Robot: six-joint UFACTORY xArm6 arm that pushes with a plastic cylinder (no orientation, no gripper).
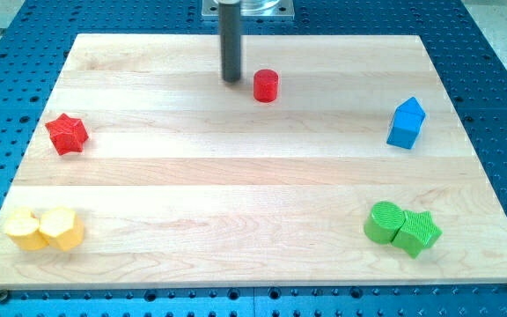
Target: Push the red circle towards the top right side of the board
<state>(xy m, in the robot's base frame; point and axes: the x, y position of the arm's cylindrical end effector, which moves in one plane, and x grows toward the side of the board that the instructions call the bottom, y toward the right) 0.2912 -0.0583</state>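
The red circle [266, 85] is a small red cylinder near the top middle of the wooden board [253, 176]. My tip [231, 80] is the lower end of the dark upright rod, just to the left of the red circle with a small gap between them. The top right part of the board lies to the right of the red circle.
A red star [67, 134] sits at the left. Two yellow blocks [45, 229] touch each other at the bottom left. A blue block [407, 122] stands at the right. A green round block [383, 221] and a green star [417, 232] touch at the bottom right.
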